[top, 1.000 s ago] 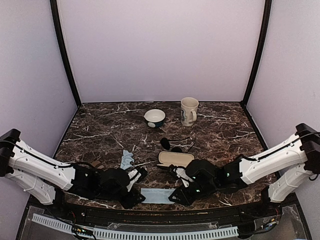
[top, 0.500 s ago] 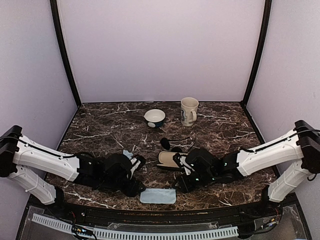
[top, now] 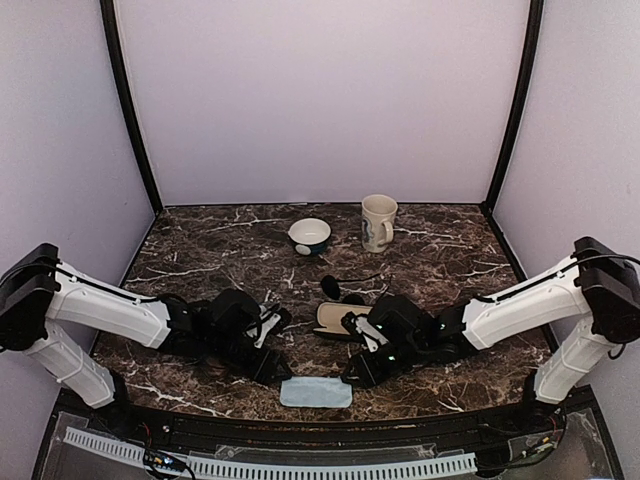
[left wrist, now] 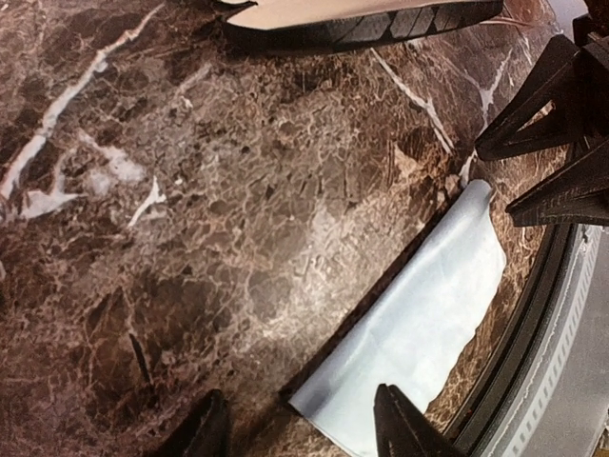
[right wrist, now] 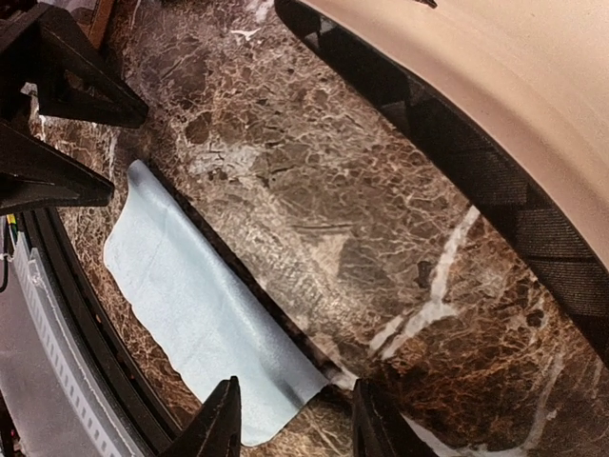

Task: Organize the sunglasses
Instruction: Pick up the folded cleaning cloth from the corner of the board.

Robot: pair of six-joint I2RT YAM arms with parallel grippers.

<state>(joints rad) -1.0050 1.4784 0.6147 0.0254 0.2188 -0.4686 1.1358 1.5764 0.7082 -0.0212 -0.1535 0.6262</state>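
1 dark brown marble table [top: 200, 250] with white veins fills the lower half of the top view. Pale lilac walls [top: 320, 100] and 2 black corner posts [top: 130, 110] enclose it. I see a bowl [top: 309, 236] and a mug [top: 378, 221] at the upper centre of the tabletop.

Compared with 1 second ago, both grippers have drawn back up-frame from the ends of the light blue cloth [top: 316, 392]. The cloth stays flat at lower centre, near the front edge.

- The left gripper [left wrist: 300, 433] has its jaws apart and clamps nothing; 1 end of the cloth lies on the table beneath them.
- The right gripper [right wrist: 297, 424] also has its jaws apart and empty, over the other end of the cloth.

The sunglasses [top: 340, 291] lie on the table at the centre of the frame. They sit just above the open, cream-lined case [top: 338, 317] and apart from both grippers. The long axis across the 2 lenses runs from upper left to lower right. The thin temples reach toward the right of the frame. At this size I cannot tell whether they are folded.
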